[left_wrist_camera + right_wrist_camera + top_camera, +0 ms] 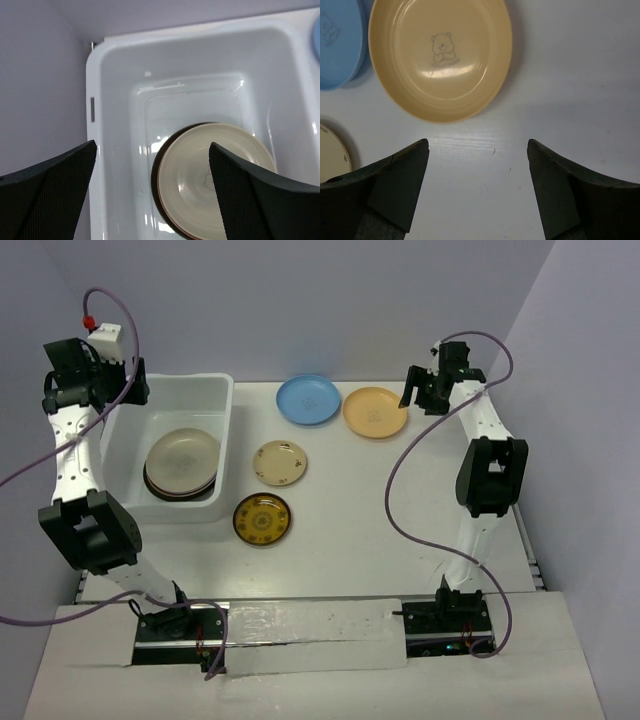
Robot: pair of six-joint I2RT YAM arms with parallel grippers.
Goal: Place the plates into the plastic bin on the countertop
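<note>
Orange plate (440, 60) just ahead of right hand (477, 145), spread wide, empty; left hand (152, 146) wide above plastic bin (200, 55).

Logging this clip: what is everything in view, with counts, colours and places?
bin: 1, white, left side
stack: cream plate over darker ones, count unclear, in bin
blue plate: 1, blue, far centre
orange plate: 1, orange, right of blue
cream plate: 1, cream patterned, centre
dark plate: 1, dark with gold pattern, nearer than cream
table: 1, white
left hand: 1, black, open over bin
right hand: 1, black, open near orange plate
</note>
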